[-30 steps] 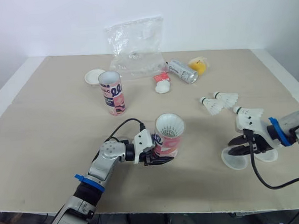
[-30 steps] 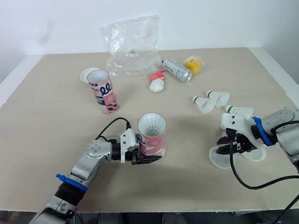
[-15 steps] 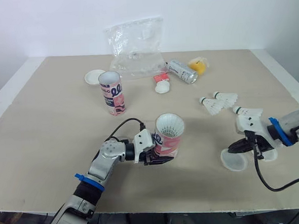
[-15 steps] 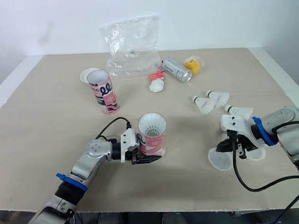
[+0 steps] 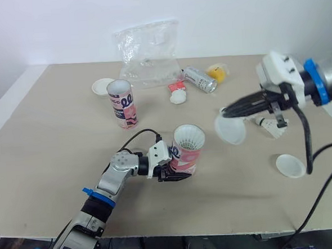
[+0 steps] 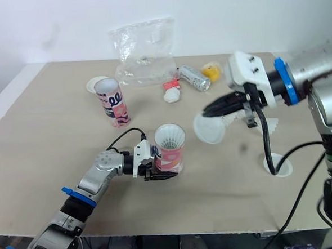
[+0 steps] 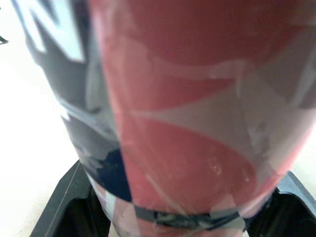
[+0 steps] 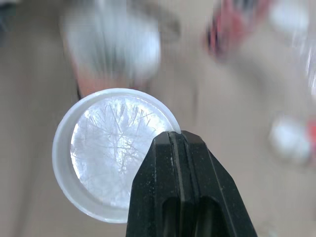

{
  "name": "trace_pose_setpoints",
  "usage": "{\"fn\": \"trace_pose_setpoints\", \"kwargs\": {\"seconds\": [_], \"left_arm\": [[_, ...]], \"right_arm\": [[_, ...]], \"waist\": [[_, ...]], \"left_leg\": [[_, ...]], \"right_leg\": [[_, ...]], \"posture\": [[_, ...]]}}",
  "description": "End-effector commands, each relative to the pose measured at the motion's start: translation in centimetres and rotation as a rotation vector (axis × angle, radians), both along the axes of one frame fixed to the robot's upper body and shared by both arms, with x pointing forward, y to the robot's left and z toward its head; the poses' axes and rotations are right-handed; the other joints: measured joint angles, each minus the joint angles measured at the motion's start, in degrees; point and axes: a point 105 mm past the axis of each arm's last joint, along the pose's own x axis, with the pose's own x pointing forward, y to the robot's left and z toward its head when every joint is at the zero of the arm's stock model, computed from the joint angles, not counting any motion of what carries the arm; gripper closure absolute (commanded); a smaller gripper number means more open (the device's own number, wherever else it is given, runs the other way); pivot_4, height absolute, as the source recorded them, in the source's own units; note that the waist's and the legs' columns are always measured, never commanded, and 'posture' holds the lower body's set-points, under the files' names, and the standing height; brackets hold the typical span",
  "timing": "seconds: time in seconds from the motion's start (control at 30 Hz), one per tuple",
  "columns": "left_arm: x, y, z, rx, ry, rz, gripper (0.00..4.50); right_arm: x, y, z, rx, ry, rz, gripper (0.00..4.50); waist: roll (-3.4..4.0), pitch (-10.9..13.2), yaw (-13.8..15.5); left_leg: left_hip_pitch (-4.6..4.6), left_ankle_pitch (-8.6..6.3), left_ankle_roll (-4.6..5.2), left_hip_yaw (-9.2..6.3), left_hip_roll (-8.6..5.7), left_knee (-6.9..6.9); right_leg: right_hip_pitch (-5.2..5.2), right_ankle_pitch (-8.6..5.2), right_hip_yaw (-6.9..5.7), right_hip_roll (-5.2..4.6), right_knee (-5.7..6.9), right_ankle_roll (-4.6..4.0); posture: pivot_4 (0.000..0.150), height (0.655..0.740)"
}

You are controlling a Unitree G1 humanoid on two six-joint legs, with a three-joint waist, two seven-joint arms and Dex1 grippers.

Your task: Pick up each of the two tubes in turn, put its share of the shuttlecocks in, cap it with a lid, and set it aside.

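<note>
Pinching a lid (image 5: pixel 230 130) by its rim, fingers pressed together, the right end effector (image 5: pixel 226 110) hangs right of centre. The tube (image 5: pixel 185 160), feathers showing at its mouth, stands upright at centre on the worktop (image 5: pixel 54 142). The left end effector (image 5: pixel 177 174) clamps its base. The lid lies just right of the mouth and slightly higher. Capping likely means carrying it left over the tube's vertical axis, then down.

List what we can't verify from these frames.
Count of shuttlecocks inside the pink printed cardboard tube: eye views, its wall hides all below the top one.
Loose white feather shuttlecocks: eye views, partly behind the right gripper.
Objects beyond the translucent white plastic lid: right wrist view, blurred.
</note>
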Motion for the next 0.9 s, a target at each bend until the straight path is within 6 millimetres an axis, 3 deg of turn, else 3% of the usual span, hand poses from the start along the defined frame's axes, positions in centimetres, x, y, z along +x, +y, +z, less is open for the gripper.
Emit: {"fn": "trace_pose_setpoints", "kwargs": {"seconds": [0.03, 0.4, 0.9], "left_arm": [[-0.6, 0.2, -2.4, 0.078, 0.072, -0.01, 1.6], [-0.3, 0.6, -2.5, 0.09, 0.061, 0.011, 1.6], [-0.2, 0.8, -2.7, 0.096, 0.07, 0.04, 1.6]], "right_arm": [[-0.7, 2.2, 0.7, -0.004, -0.001, 0.1, 4.46], [-0.2, 4.9, -1.2, -0.077, 0.013, 0.241, 4.46], [1.5, 5.6, -3.4, -0.189, -0.048, 0.284, 4.46]], "waist": [[0.0, 0.0, 0.0], [0.0, 0.0, 0.1], [0.0, 0.0, 0.0]], "left_leg": [[-0.02, -0.02, -0.02, 0.02, 0.0, -0.04], [-0.1, -0.05, -0.07, -0.03, -0.02, -0.18], [-0.03, -0.05, -0.07, -0.03, -0.01, -0.17]], "right_leg": [[0.03, -0.03, 0.02, -0.01, 0.0, 0.01], [-0.01, 0.0, -0.01, 0.0, 0.0, 0.22], [0.02, 0.03, -0.02, 0.02, 0.01, 0.2]], "posture": [[0.15, 0.74], [0.15, 0.74], [0.15, 0.74]]}}
